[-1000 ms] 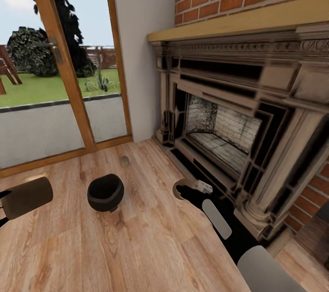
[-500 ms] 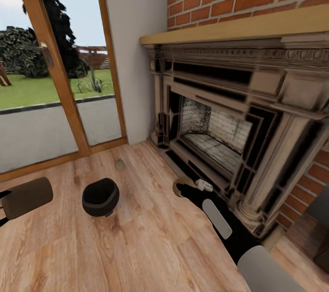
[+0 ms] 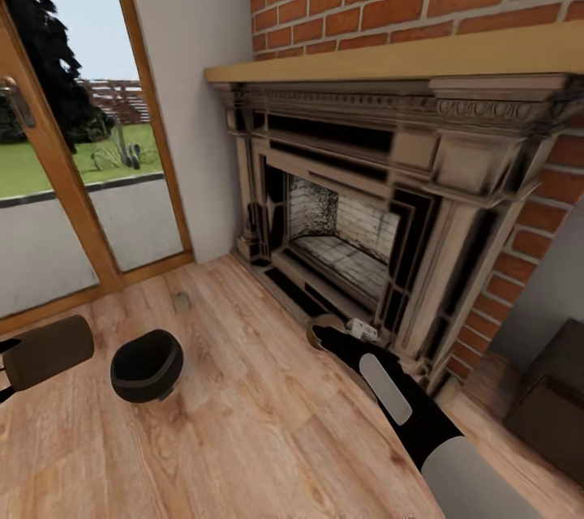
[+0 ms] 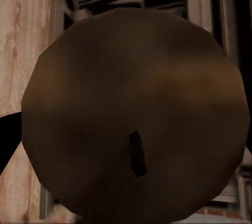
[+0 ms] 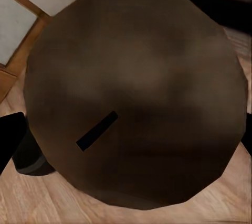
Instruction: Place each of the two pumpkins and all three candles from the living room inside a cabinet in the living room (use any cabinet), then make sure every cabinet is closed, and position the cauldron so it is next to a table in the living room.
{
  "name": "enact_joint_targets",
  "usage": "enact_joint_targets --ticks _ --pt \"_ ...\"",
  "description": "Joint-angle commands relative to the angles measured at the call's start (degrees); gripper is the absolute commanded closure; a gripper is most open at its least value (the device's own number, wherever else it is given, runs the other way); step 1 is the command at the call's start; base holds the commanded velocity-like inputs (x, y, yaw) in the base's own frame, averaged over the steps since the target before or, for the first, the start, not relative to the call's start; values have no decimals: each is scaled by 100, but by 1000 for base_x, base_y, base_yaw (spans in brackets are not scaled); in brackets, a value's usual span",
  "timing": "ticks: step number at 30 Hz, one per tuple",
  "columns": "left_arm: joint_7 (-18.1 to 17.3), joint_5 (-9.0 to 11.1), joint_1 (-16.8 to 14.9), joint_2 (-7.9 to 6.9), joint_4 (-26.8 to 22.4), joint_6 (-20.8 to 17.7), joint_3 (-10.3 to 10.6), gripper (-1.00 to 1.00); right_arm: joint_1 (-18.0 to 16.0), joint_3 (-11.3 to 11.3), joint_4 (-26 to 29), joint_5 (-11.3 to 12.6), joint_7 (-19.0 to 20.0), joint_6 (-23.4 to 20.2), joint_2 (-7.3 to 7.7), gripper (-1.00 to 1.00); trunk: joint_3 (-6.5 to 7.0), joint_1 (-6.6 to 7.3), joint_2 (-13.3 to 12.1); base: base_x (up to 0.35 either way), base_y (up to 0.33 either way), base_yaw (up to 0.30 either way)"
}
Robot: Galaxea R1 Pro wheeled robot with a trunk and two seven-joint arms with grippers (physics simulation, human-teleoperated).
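While each arm carries a candle, the cauldron [image 3: 146, 365] sits upright on the wood floor [image 3: 259, 438], a third candle [image 3: 182, 302] lying just beyond it.

Left gripper [image 3: 8, 369] is closed on a candle [image 3: 49, 351], its round end with a dark wick filling the wrist view [image 4: 135, 114]. Right gripper [image 3: 331, 334] clamps another candle [image 5: 136, 93], fingers mostly hidden. Fireplace [image 3: 357, 219] ahead right, glass door [image 3: 73, 178] left, dark cabinet [image 3: 556, 397] far right.

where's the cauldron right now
In the head view the cauldron sits on the wooden floor at lower left, between the glass door and the fireplace, a small candle just beyond it.
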State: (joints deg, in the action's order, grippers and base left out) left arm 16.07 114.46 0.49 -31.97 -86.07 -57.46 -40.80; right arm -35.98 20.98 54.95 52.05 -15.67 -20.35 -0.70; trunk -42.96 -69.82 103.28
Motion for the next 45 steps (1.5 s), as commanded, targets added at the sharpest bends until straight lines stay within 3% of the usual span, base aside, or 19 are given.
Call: enact_joint_targets --ticks 1,45 --pt "55 99 5 -2 -6 -1 -7 100 -4 12 11 51 -50 -5 1 100 13 24 -39 -107 0 -275" --pt "55 94 4 -2 0 6 -7 100 -5 19 -3 51 -36 -22 8 100 802 990 -1804 -65 7 -278"
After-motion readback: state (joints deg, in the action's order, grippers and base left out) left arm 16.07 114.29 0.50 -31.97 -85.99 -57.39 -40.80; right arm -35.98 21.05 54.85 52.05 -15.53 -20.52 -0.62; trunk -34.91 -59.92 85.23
